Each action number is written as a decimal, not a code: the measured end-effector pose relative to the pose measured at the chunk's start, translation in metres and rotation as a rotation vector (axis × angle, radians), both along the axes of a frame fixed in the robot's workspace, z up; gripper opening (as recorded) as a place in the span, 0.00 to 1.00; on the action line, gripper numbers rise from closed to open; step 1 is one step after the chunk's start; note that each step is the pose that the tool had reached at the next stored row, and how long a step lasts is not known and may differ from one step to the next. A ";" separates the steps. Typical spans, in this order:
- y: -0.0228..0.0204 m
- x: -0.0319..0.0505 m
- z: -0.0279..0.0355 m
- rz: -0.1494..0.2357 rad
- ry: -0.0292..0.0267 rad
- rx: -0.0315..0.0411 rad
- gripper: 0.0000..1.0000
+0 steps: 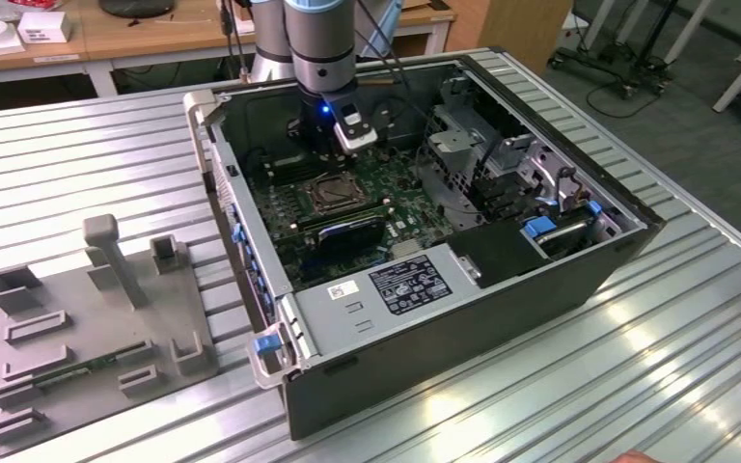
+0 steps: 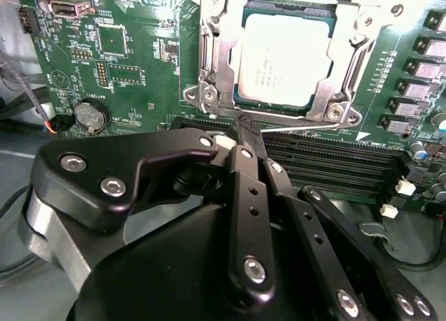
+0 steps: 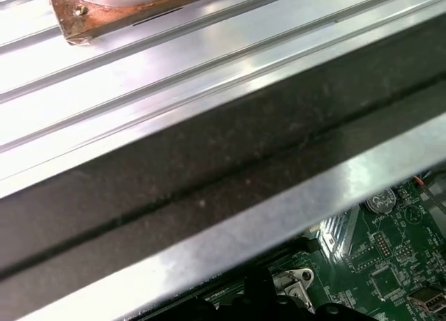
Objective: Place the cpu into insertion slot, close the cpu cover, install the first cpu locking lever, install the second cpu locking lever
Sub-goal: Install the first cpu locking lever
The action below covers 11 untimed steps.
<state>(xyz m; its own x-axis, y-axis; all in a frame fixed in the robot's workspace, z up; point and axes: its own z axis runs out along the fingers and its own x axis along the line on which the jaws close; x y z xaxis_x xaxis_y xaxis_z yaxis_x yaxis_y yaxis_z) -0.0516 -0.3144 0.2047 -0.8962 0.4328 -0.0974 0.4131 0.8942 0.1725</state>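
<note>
Hiding their own tips, the fingers sit pressed together; whether they pinch the thin lever is unclear. The cpu lies just beyond, framed by its cover.

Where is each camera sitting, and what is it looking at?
Exterior view: off the arm, up high, looking down into the open computer case; the arm shows reaching in.
Second wrist view: on the arm, facing past the gripper to the cpu.
First wrist view: on the arm, facing over the computer case's rim to the table.
Shared: both wrist views catch the round battery on the green board.
</note>
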 end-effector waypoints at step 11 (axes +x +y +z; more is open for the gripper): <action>0.0014 -0.0014 0.0001 -0.003 -0.0016 0.0036 0.10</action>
